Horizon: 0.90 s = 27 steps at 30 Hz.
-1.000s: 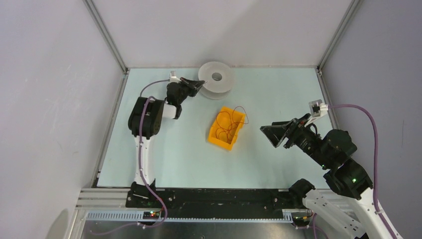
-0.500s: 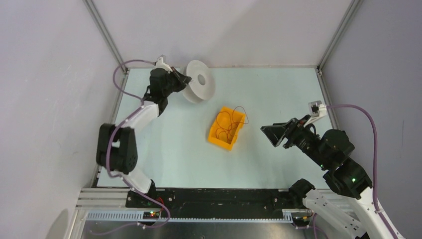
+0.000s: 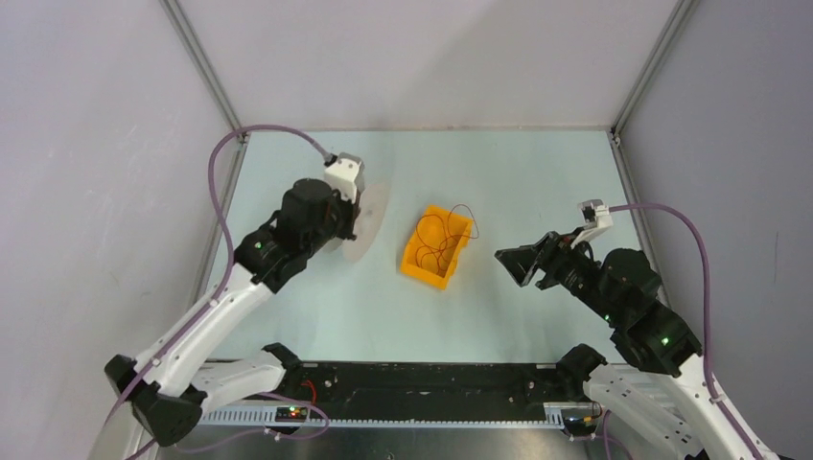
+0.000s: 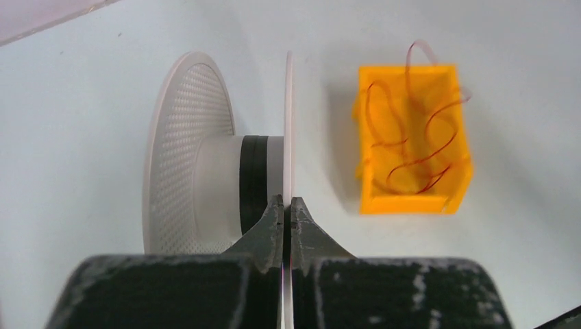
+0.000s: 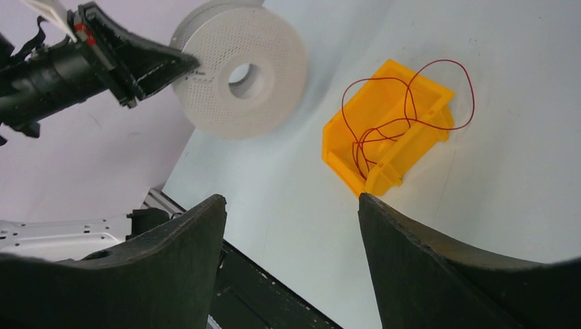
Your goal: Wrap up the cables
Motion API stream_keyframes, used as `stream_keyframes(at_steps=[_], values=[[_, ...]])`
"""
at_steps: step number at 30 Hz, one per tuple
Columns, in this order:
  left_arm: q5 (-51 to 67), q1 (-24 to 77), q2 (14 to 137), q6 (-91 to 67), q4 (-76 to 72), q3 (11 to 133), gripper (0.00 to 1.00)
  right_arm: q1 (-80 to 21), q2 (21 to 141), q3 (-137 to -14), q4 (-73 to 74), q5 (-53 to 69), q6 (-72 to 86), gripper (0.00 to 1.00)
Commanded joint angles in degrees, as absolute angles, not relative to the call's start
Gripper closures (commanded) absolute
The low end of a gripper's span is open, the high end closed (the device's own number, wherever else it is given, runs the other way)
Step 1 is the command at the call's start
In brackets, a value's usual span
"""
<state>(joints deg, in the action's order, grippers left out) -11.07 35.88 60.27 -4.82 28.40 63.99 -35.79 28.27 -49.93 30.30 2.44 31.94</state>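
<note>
The white perforated spool stands on edge left of the orange bin. My left gripper is shut on the rim of its thin flange; the fingertips pinch it from both sides. The perforated flange and a dark band on the hub show in the left wrist view. The thin red-brown cable lies loosely coiled in the bin, with loops hanging over its far rim. My right gripper is open and empty, right of the bin; in its wrist view it faces the bin and the spool.
The pale table is fenced by grey walls and metal corner posts. A black rail runs along the near edge. Thick lilac arm cables loop beside both arms.
My left arm has carried the spool from the back of the table forward and left, tipping it from flat onto its edge. My right gripper has lowered slightly and stays open.
</note>
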Motion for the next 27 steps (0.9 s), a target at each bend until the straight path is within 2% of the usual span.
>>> stream_keyframes(at_steps=[1, 8, 14, 17, 27], values=[[-15.11, 36.33, 55.9, 3.17, 33.88, 60.16, 1.0, -36.14, 28.75, -49.03, 27.65, 2.27, 31.05, 0.25], [-14.57, 36.55, 48.91, 3.73, 34.67, 51.53, 1.0, -36.13, 30.54, -47.54, 27.44, -1.49, 29.23, 0.3], [-12.06, 36.54, 46.82, 1.61, 32.0, 47.82, 1.0, -36.3, 36.63, -45.55, 22.38, -4.48, 24.66, 0.35], [-8.09, 36.56, 47.4, 0.58, 31.47, 48.07, 0.93, -36.9, 39.93, -44.66, 18.39, -4.64, 22.58, 0.38], [-9.92, 36.47, 45.55, -1.42, 31.36, 48.48, 0.74, -42.01, 58.02, -44.38, 6.99, -7.89, 18.93, 0.51]])
